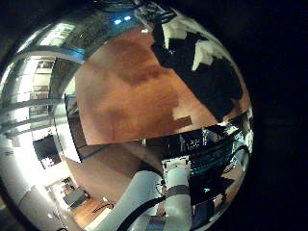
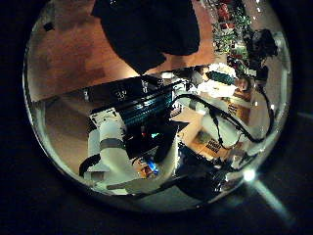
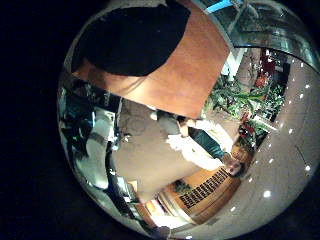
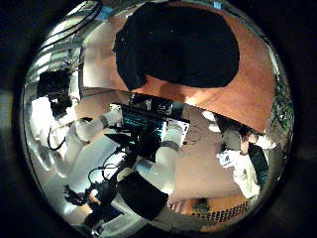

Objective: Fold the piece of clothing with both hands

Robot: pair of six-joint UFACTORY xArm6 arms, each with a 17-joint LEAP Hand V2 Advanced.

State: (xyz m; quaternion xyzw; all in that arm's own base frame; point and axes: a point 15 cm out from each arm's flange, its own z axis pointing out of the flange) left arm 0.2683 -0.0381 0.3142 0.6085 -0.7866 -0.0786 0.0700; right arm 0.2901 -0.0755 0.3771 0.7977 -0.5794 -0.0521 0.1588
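One black garment (image 4: pixel 178 48) on wooden table (image 4: pixel 253 84).

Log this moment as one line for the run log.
garment: black clothing lying spread on wooden table | hands: both off the garment, above table | fold: not begun

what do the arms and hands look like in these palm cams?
Arms are white, with rounded tube links and thick cylindrical joints: near arm and far arm in the right thumb side view. Left hand shows only as blocky white and black parts at its view's edge. No part of the right hand shows.
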